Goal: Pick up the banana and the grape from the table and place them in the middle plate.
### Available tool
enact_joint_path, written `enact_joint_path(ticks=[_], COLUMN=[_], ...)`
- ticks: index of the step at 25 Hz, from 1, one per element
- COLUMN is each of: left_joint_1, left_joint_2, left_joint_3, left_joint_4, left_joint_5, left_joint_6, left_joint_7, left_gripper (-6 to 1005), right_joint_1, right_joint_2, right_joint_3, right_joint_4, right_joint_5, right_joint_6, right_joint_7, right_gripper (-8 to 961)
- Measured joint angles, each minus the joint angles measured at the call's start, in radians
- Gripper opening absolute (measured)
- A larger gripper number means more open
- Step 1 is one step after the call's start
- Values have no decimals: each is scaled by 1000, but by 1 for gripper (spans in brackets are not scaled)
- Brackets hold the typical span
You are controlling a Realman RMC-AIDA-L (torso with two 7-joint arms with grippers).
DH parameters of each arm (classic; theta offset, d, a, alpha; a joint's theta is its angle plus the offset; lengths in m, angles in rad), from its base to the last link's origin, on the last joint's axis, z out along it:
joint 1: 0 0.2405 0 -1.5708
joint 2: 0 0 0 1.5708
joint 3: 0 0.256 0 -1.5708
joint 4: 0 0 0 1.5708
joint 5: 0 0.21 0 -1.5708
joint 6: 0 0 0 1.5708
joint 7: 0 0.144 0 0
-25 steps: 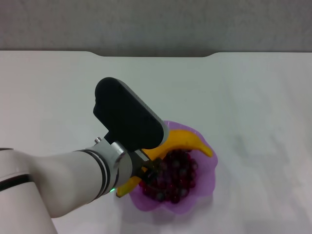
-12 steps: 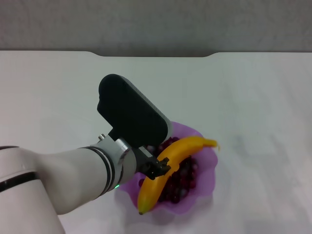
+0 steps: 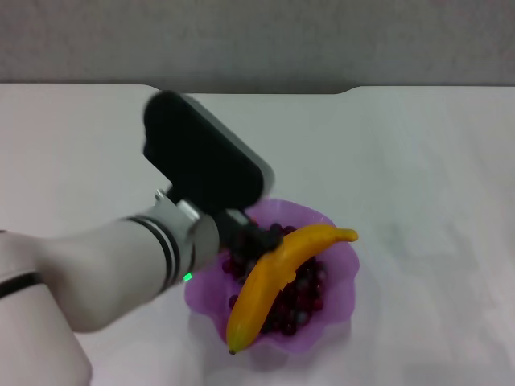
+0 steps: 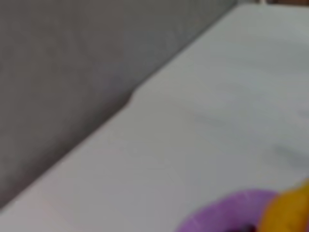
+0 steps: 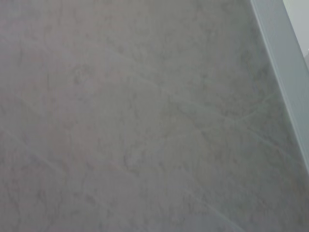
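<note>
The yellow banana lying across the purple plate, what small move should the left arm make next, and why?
Probably lift the left gripper straight up and away. The curved yellow banana already lies across the bunch of dark red grapes in the translucent purple scalloped plate, though its dark tip juts past the near rim. The fingers have let go, so rise gently. The right arm is out of sight.

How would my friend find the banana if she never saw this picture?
Look at the white table and find the purple plate with the wavy rim near its front. The banana lies slantwise across that plate, on top of the dark red grapes, right beside the left gripper. It is the only long, curved, yellow-orange thing there.
</note>
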Motion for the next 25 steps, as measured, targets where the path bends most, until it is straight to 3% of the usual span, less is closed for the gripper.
enact_joint_path(ticks=[6,12,17,25], left_joint_1=[55,164,214,244], left_joint_2=[-27,-75,-80,-83], left_joint_3=[-104,-286,-390,-543], left_joint_4=[1,8,37,240], left_joint_5=[79,109,136,127], left_joint_6=[-139,-364,-475,-803], left_joint_7=[-1,0,-3,-75], left_gripper=[886,883,881,881], right_joint_1=[0,0,0,1], right_joint_2=[-1,-3,-6,-6], right_joint_3=[0,-9,-25,-33], right_joint_4=[0,-5,-13,-14], right_joint_5=[0,0,-2,-2], right_joint_6=[0,0,0,0], right_joint_7=[-1,-4,-11,-91], right_gripper=[878,878,878,878])
